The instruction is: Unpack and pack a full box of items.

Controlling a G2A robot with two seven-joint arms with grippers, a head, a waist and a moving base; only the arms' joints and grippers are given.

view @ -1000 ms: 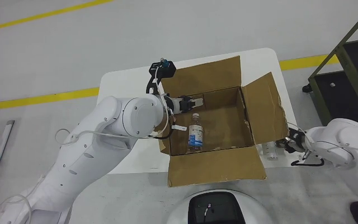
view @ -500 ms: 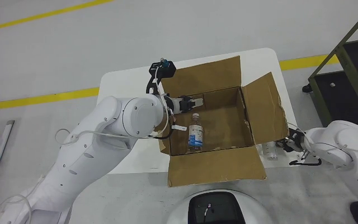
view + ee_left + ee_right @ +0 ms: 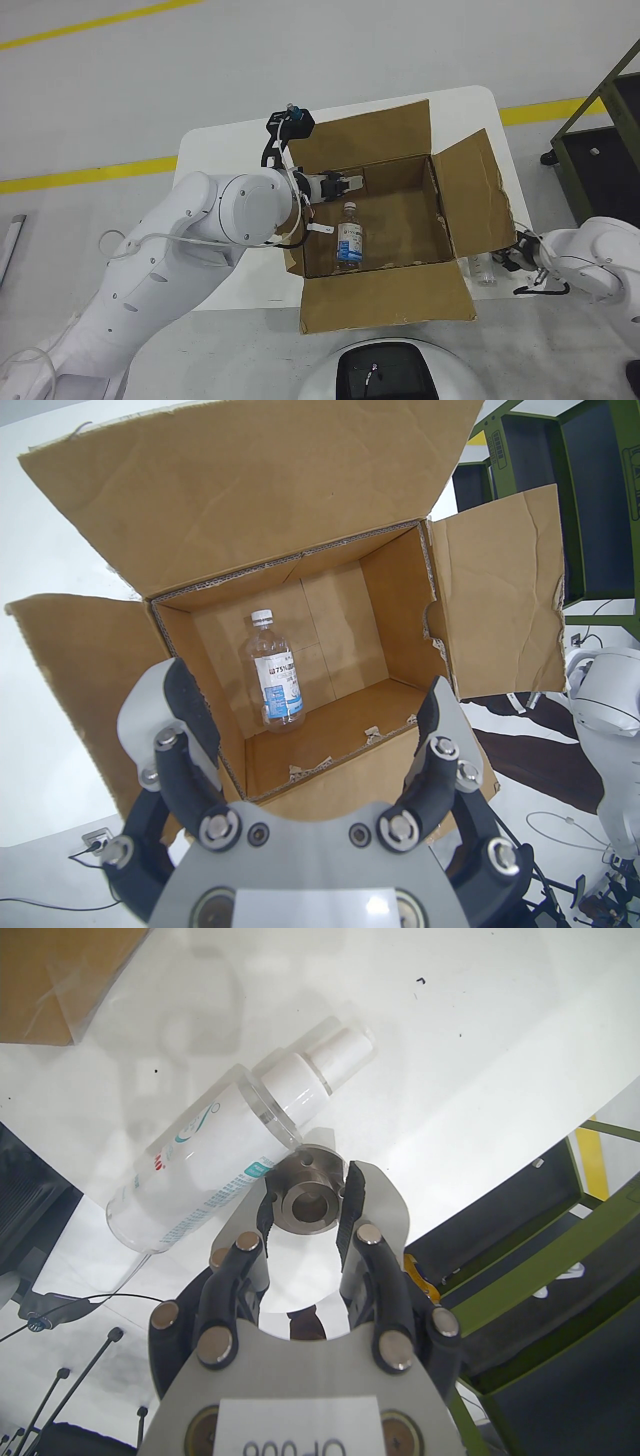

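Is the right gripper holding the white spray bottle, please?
No, the right gripper is open around a metal ring; the spray bottle lies beside it.

The white table [image 3: 225, 145] carries an open cardboard box [image 3: 385, 292] (flaps spread). Just beside the box, on the right arm's side, a white spray bottle [image 3: 200, 1163] lies on its side.

Top view: cardboard box [image 3: 370, 135] left flap hidden under left arm [image 3: 240, 210] | spray bottle [image 3: 483, 270] too small to detail | right wrist view: metal ring [image 3: 307, 1203] flanks covered by right gripper [image 3: 310, 1200]
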